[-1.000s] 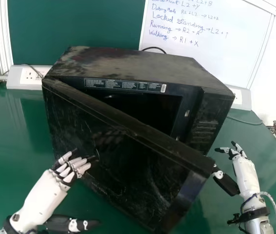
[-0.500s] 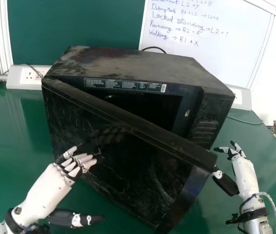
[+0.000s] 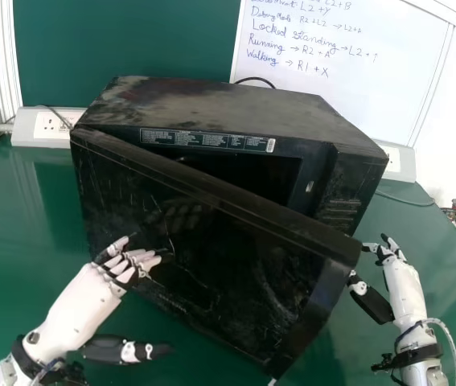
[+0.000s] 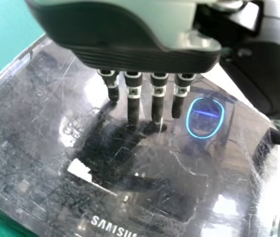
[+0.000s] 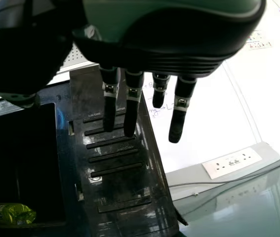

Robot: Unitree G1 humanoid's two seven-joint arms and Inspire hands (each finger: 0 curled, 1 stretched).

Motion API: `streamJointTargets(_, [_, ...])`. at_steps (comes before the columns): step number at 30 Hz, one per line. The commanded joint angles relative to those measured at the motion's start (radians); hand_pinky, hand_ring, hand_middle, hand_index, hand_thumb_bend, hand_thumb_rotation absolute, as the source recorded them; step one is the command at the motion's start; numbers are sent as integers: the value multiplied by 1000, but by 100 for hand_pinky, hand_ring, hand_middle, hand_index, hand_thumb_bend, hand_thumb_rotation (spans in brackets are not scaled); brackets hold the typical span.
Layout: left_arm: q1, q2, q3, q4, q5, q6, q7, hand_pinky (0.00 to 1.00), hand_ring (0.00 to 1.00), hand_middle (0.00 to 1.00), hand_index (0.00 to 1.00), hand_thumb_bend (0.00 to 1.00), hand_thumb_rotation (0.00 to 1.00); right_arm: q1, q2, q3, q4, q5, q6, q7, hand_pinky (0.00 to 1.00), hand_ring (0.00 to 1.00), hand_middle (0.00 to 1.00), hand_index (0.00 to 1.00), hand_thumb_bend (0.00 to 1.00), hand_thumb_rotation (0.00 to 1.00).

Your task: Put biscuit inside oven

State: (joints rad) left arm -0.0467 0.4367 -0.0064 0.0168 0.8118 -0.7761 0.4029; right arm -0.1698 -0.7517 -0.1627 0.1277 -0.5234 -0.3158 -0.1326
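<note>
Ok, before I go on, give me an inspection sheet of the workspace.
Surface: green table, with reflections.
Oven: black oven, dusty on top; scratched door partly open.
Biscuit: green packet, likely the biscuit, lying inside the oven.
Clutter: small item by the table's right edge, too small to identify.
Left hand: open; left hand at the door's outer face, contact unclear.
Right hand: open; right hand beside the door's free edge, holding nothing.
Cables: black cable behind the oven; another to its right.
Surroundings: whiteboard with handwriting, wall sockets.
</note>
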Motion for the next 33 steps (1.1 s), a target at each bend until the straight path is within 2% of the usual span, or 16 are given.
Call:
streamJointTargets(1, [-16,13,-14,22,-8,1,4,78,88,95,96,79,64,14,1,-4,-3,5,-15,-5,67,76,77,76,76,55])
streamJointTargets(8, [-51,26,-31,59,-19,-1,-4,79,89,95,95,79,64,16,-1,-5,-10,3,-1,7,67,76,78,77,76,59])
streamJointTargets(18, [-108,46,-55,127,-47,-6,-26,78,88,95,95,78,62,18,-3,-12,-17,12,15,19,64,76,78,77,76,52])
streamJointTargets(27, [-137,54,-69,154,-48,-7,-18,77,87,94,95,77,63,39,-4,-42,-38,17,58,35,65,77,79,78,77,52])
streamJointTargets(33, [-152,63,-73,183,-40,-12,-8,76,88,95,96,77,66,51,-8,-60,-26,27,39,24,68,78,79,78,77,51])
